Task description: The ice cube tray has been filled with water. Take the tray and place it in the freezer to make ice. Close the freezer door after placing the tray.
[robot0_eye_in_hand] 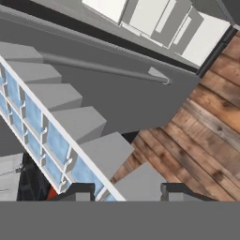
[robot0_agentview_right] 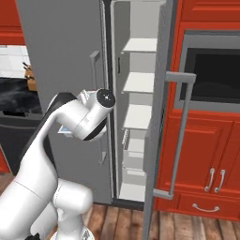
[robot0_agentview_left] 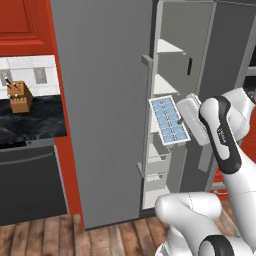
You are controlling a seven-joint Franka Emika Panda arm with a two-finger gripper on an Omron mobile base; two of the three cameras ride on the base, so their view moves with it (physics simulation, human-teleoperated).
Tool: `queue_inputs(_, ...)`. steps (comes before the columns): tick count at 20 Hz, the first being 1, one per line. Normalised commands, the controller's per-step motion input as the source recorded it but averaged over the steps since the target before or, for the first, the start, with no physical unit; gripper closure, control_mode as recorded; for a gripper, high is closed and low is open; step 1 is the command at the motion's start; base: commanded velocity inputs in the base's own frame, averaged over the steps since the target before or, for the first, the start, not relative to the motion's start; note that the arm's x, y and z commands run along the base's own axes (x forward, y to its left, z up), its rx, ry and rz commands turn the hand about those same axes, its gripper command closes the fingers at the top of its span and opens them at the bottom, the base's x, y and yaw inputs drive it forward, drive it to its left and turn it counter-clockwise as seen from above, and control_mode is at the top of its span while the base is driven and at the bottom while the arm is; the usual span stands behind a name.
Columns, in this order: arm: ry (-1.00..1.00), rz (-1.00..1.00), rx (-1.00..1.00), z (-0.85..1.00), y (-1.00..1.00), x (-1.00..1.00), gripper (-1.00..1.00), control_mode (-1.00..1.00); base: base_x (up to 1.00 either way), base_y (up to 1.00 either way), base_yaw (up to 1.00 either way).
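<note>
The ice cube tray is white with two rows of pale blue cells. It hangs steeply tilted in front of the freezer, at about middle shelf height. My gripper is shut on the tray's right long edge. In the hand view the tray runs from the upper left down between my fingertips, with the grey undersides of its cells showing. The freezer door stands wide open, edge-on, with its bar handle on the right. White shelves and drawers show inside.
The closed grey fridge door stands just left of the opening. A knife block sits on the black counter further left. Red cabinets with a built-in oven lie right of the open door. The floor is wood.
</note>
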Motion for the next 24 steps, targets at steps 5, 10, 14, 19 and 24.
queue_inputs(5,0.00,0.00,0.00,0.00,0.00,0.00,1.00,1.00,0.03,-0.24,-0.09)
queue_inputs(10,0.00,0.00,0.00,0.00,0.00,0.00,1.00,1.00,0.11,-0.26,-0.11)
queue_inputs(14,0.00,0.00,0.00,0.00,0.00,0.00,1.00,1.00,0.15,-0.31,-0.11)
queue_inputs(19,0.00,0.00,0.00,0.00,0.00,0.00,1.00,1.00,0.24,-0.30,-0.11)
queue_inputs(24,0.00,0.00,0.00,0.00,0.00,0.00,1.00,1.00,0.37,-0.16,-0.11)
